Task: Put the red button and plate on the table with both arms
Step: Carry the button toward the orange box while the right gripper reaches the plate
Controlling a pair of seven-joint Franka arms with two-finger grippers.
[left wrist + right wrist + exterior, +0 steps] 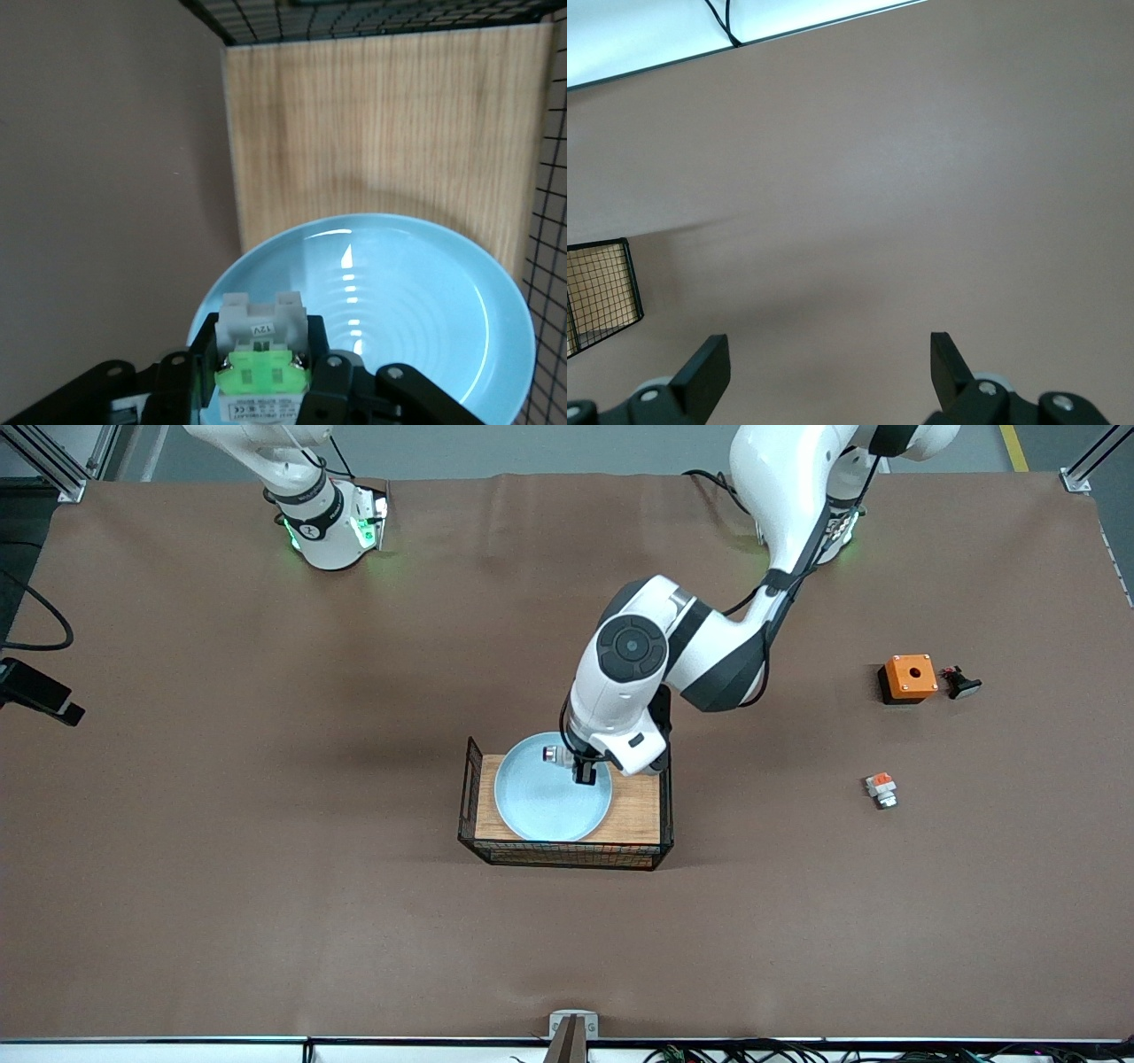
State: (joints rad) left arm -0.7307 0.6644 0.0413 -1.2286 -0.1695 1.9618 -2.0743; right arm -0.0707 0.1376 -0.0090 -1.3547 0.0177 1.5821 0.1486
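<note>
The pale blue plate [549, 802] lies in a small wooden tray [640, 815] with black wire ends at mid-table. My left gripper [585, 772] is over the plate's rim and shut on the red button [555, 755]. The left wrist view shows the button [257, 323], white-grey with a bright green block, clamped between the fingers of my left gripper [264, 367], with the plate [416, 301] below it. My right gripper [828, 359] is open and empty above bare brown table [904, 177]. It is at the left edge of the front view.
An orange box with a hole [909, 677] and a small black part [961, 684] lie toward the left arm's end. A small unit with an orange-red block [881, 788] lies nearer the camera. The tray's wire end [598, 288] shows in the right wrist view.
</note>
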